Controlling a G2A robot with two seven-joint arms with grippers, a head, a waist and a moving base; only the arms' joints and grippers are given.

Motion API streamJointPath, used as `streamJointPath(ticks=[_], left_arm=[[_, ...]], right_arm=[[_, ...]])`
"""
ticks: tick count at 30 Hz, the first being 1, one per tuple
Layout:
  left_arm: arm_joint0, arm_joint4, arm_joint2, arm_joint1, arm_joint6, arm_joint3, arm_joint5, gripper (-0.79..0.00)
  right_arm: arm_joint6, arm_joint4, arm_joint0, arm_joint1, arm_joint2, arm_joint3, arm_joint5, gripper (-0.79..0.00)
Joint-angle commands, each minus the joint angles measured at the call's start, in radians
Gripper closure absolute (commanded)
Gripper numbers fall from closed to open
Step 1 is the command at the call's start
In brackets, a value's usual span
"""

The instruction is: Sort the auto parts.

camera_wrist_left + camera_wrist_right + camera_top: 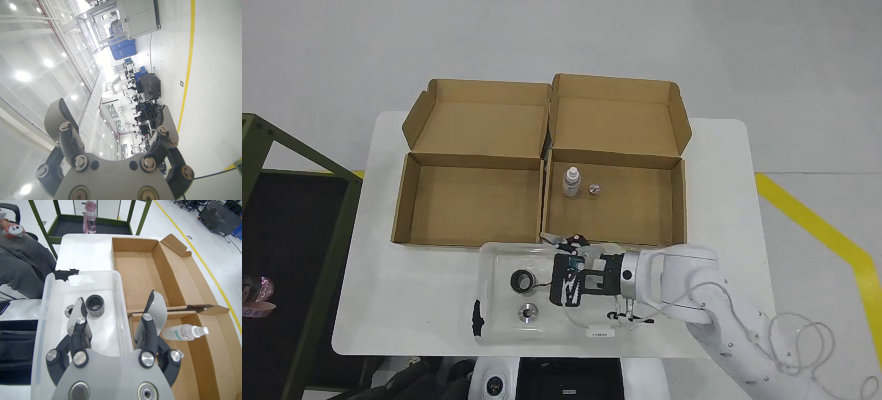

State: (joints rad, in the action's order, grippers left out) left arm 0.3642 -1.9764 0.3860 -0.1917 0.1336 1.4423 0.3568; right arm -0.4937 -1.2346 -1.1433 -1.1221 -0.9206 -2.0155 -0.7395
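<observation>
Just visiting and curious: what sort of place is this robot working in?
Probably a factory hall or industrial lab: a yellow floor line, a framed machine enclosure and rows of workstations under a high lit ceiling.

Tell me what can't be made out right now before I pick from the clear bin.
- Flat silver metal ring in the clear plastic bin: right wrist view, partly behind a finger of the right gripper.
- Small silver metal part in the right cardboard box: top view, too small to identify.
- Bin floor under that gripper: top view, covered by it.
- Left gripper: left wrist view faces the hall, place over table unknown.
</observation>
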Motion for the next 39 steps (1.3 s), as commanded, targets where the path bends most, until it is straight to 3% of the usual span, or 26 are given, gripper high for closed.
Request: streamJointPath(ticks=[1,6,9,16,39], left_arm=[[0.0,0.0,0.0,0.0,0.0,0.0,0.0,-0.785],[0.0,0.0,0.0,0.0,0.0,0.0,0.0,-0.785],[0.0,0.0,0.0,0.0,0.0,0.0,0.0,-0.785],[0.0,0.0,0.0,0.0,0.0,0.0,0.0,-0.785],[0.0,0.0,0.0,0.0,0.0,0.0,0.0,-0.785]], right_arm=[[-0.005,-0.015,0.01,-0.005,0.033,0.014,0.0,-0.551],[-0.013,-0.057,0.042,-0.02,0.102,0.047,0.014,-0.526],[-0.018,-0.077,0.06,-0.03,0.145,0.074,0.017,-0.566],[-0.016,-0.103,0.101,-0.053,0.215,0.132,0.036,-0.57],[0.016,-0.138,0.176,-0.11,0.301,0.323,0.104,-0.563]])
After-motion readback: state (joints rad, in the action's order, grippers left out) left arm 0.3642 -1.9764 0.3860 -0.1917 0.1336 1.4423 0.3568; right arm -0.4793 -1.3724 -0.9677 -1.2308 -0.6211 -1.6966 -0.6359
